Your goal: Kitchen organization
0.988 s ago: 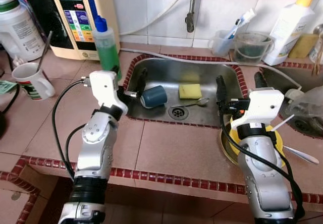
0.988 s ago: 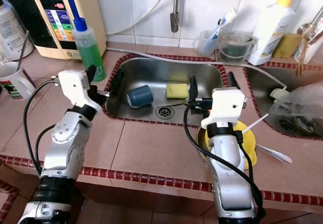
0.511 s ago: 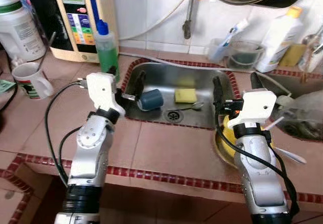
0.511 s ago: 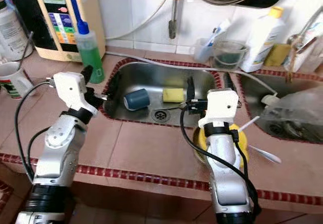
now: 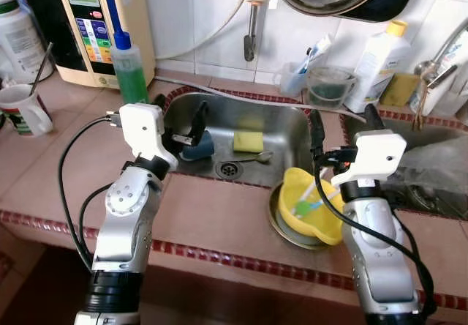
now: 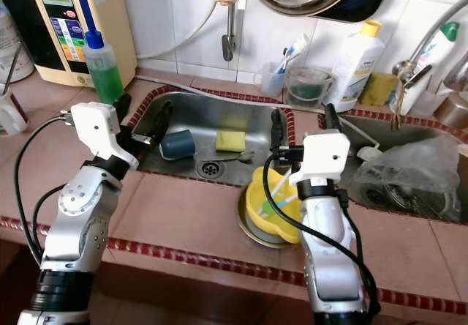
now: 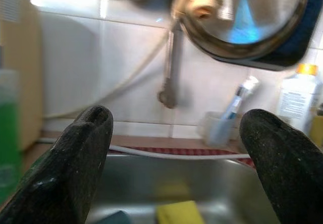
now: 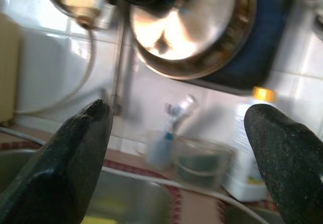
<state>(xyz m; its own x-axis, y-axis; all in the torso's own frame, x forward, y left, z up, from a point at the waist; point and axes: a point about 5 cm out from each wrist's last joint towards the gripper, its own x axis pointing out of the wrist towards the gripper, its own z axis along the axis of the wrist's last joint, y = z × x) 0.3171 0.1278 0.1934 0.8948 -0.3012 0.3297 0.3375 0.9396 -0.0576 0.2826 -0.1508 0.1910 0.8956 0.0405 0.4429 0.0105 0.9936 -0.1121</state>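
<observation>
Head cam, left eye: the robot stands square to the sink [image 5: 292, 131], both arms raised over the counter [image 5: 219, 219]. The left end effector [image 5: 181, 124] hangs at the basin's 9 o'clock rim, fingers spread, nothing in them. Just past it in the basin lies a blue cup [image 5: 199, 144] on its side, with a yellow sponge [image 5: 248, 142] and a spoon [image 5: 257, 157] toward the middle. The wall above the cup is what it's pointing at.

Right eye: the right end effector [image 6: 300, 122] is also splayed and empty, at the sink's 3 o'clock edge. Below it a yellow bowl [image 6: 265, 204] sits tilted on a plate [image 6: 248, 230], looks like dirty dishes parked there for washing.

Left wrist: two fingertips [image 7: 83, 148] wide apart, sponge between them, tap [image 7: 170, 67] behind.

Right wrist: same wide spread, looking at a hanging pan [image 8: 192, 27] and a toothbrush cup [image 8: 160, 148].
</observation>
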